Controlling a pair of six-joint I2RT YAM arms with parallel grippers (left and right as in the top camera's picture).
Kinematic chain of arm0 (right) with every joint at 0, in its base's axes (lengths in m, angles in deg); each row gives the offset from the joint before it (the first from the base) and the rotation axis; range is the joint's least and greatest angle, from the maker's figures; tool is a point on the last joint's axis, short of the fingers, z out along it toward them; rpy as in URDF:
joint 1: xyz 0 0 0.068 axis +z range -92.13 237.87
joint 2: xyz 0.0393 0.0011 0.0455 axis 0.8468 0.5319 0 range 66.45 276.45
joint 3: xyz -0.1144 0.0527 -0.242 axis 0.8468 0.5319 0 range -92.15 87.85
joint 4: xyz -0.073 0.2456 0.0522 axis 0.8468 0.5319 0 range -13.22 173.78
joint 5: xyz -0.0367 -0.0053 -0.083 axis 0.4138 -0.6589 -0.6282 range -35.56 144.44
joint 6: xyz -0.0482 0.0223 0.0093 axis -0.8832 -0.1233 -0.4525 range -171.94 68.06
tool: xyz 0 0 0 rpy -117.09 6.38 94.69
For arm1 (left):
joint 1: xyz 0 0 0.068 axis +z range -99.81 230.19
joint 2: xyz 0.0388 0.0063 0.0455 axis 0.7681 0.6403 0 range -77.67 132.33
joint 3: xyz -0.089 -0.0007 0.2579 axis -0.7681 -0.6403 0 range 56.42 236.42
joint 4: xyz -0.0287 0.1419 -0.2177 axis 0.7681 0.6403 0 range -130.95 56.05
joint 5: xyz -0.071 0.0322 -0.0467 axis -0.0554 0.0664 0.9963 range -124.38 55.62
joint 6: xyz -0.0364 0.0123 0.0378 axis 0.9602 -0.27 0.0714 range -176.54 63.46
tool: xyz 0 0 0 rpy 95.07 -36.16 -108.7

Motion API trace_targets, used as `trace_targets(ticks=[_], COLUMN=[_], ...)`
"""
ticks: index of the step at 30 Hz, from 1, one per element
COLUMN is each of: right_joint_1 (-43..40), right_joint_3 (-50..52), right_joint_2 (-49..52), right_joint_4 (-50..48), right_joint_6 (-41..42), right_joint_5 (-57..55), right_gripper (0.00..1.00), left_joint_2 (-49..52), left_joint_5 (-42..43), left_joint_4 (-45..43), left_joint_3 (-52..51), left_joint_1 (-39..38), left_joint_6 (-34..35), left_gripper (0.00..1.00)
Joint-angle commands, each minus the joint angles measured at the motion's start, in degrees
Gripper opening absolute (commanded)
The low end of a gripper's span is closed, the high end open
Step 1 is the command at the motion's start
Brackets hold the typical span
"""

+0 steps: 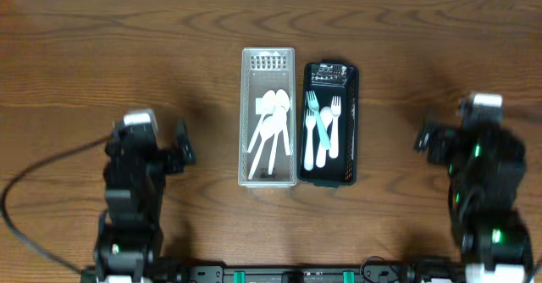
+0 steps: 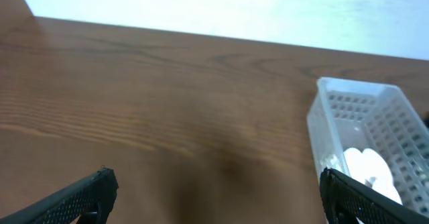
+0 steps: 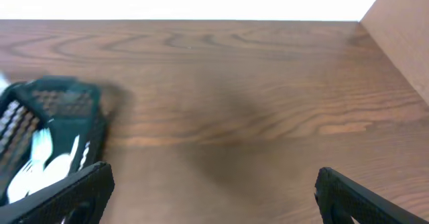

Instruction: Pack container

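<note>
A clear white slotted basket [image 1: 246, 122] stands at the table's middle with several white spoons [image 1: 272, 124] in it. A black slotted basket [image 1: 351, 122] stands against its right side, holding white and light blue forks [image 1: 323, 129]. My left gripper [image 1: 182, 143] is open and empty, left of the white basket, whose far end shows in the left wrist view [image 2: 322, 127]. My right gripper [image 1: 423, 139] is open and empty, right of the black basket, which shows at the left of the right wrist view [image 3: 94, 127]. In both wrist views only bare wood lies between the fingers [image 2: 214, 194] [image 3: 214, 197].
A black cable [image 1: 34, 181] loops over the table at the far left. The table's far edge meets a pale wall [image 2: 221, 9]. A brown panel [image 3: 402, 23] stands at the right of the right wrist view.
</note>
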State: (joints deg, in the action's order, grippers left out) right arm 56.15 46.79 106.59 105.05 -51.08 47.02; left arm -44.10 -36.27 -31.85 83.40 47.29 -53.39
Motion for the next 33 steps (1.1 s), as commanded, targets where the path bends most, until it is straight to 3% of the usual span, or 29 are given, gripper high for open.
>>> trace_targets(ticks=[1, 7, 20, 28, 33], right_joint_1=[1.0, 1.0, 1.0, 1.0, 2.5], right_joint_3=[6.3, 11.5, 11.6, 11.6, 11.6], right_joint_2=[-8.7, -17.2, -17.3, -19.7, -29.9], right_joint_4=[1.0, 8.7, 30.3, 31.5, 31.3], right_joint_6=[1.2, 1.2, 1.2, 1.2, 1.6], right_joint_5=[-1.1, 2.3, 2.3, 2.3, 3.4], right_gripper=[0.99, 0.99, 0.99, 0.99, 0.99], left_joint_2=[-6.6, -8.9, -8.1, -8.1, -8.1], left_joint_5=[-0.3, -0.3, -0.3, -0.3, -0.3], left_joint_4=[-0.4, 3.1, 12.8, 19.4, 22.5], left_joint_3=[-3.0, -3.5, -3.5, -3.5, -3.5], left_joint_1=[-0.5, -0.5, -0.5, -0.5, -0.5], left_joint_6=[0.5, 0.5, 0.5, 0.5, 0.5], left_gripper=[0.98, 0.98, 0.98, 0.98, 0.98])
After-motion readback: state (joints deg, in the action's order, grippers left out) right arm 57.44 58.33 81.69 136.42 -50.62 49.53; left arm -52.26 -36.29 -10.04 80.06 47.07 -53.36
